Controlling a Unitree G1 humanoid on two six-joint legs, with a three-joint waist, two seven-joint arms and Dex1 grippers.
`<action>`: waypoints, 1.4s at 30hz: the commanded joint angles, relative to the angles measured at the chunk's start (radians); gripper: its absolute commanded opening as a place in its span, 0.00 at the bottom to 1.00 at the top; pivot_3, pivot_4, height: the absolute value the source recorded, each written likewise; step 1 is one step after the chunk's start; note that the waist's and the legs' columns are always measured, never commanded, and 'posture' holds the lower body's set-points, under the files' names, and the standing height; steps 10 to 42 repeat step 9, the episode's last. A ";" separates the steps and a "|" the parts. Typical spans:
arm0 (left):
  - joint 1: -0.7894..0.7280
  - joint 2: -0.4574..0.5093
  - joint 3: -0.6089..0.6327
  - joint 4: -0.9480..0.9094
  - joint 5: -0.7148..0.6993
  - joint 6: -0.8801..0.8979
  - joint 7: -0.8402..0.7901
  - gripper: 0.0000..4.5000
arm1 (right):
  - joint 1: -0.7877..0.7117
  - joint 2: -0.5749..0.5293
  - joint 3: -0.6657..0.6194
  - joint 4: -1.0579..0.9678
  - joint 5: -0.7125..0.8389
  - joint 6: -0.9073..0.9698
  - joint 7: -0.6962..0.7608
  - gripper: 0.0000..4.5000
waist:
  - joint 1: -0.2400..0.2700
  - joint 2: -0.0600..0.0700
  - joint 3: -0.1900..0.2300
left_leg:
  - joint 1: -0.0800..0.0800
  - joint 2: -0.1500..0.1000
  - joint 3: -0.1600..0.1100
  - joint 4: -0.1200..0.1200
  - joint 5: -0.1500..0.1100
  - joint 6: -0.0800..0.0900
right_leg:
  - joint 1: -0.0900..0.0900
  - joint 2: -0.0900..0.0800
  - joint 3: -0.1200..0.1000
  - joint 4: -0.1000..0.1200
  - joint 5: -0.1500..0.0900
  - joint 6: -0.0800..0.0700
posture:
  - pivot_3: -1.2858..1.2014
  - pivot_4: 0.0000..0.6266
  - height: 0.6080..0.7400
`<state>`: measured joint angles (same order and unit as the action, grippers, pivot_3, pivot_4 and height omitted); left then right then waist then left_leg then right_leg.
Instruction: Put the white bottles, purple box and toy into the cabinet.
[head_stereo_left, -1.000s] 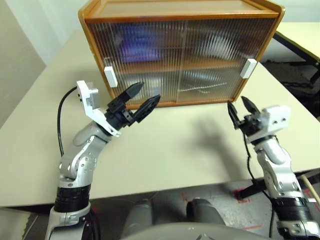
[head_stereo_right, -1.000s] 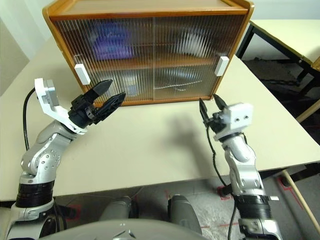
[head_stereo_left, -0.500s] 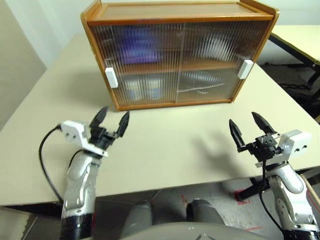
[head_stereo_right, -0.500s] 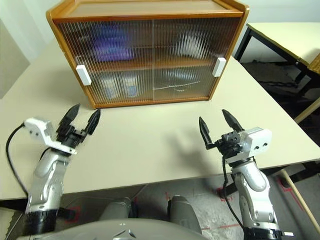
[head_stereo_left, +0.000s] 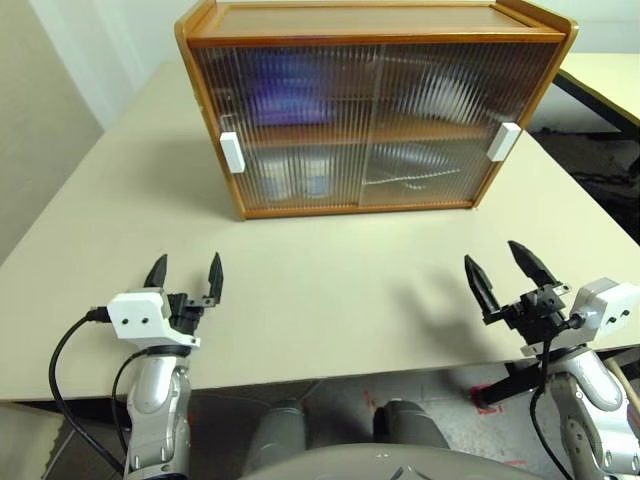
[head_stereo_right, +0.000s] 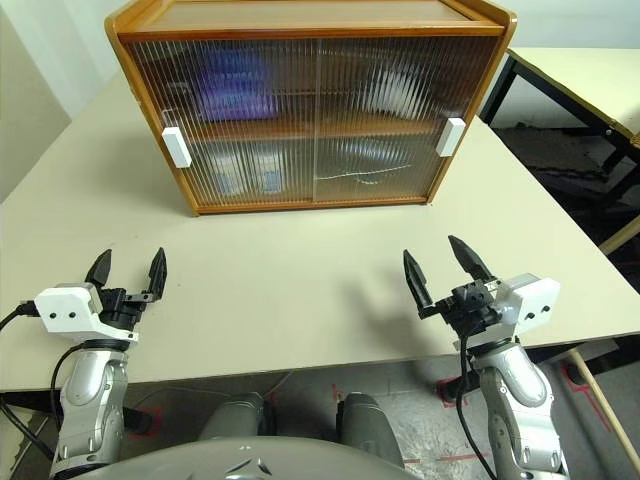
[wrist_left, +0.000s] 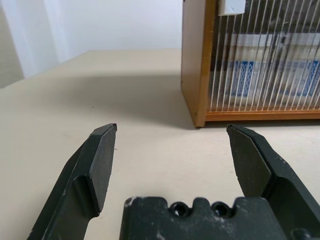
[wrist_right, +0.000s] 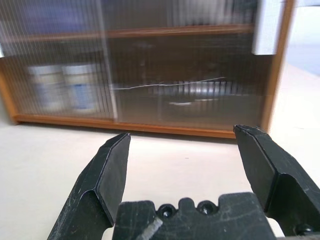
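Both sliding doors of the cabinet (head_stereo_left: 375, 105) were shut with the white bottles (head_stereo_left: 297, 178) lower left and the purple box (head_stereo_left: 283, 85) above, so the left gripper (head_stereo_left: 185, 277) and right gripper (head_stereo_left: 503, 272), spread and empty, hung near the table (head_stereo_left: 330, 290) edge, well apart from it.

This looks like a lab or test room. A plain beige table (head_stereo_left: 330, 290) carries only a wooden cabinet (head_stereo_left: 375, 105) near its far edge. Bare pale walls (head_stereo_left: 60, 90) stand behind, a second, similar table (head_stereo_right: 580, 85) stands off the right corner, and red tape marks (head_stereo_right: 445, 385) show on the grey floor.
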<state>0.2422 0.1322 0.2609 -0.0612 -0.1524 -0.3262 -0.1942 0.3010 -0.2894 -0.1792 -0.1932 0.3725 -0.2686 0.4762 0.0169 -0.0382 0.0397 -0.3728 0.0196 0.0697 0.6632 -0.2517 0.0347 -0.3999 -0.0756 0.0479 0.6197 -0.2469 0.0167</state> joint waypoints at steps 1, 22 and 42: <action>0.006 0.002 0.012 0.000 0.004 -0.017 0.018 1.00 | 0.010 0.014 -0.025 0.043 -0.010 -0.019 -0.012 0.99 | 0.000 0.000 0.000 | 0.000 0.000 0.000 0.000 0.000 0.000 | 0.000 0.000 0.000 0.000 0.000 0.000 | 0.54 0.00 1.00; 0.001 0.011 0.010 0.003 -0.004 -0.019 0.022 1.00 | -0.009 0.026 -0.044 0.116 -0.042 -0.045 -0.030 0.99 | 0.000 0.001 0.000 | -0.001 0.000 0.000 -0.001 0.000 -0.001 | 0.000 -0.001 -0.003 0.000 -0.001 -0.001 | 0.55 0.00 1.00; 0.001 0.011 0.010 0.003 -0.004 -0.019 0.022 1.00 | -0.009 0.026 -0.044 0.116 -0.042 -0.045 -0.030 0.99 | 0.000 0.001 0.000 | -0.001 0.000 0.000 -0.001 0.000 -0.001 | 0.000 -0.001 -0.003 0.000 -0.001 -0.001 | 0.55 0.00 1.00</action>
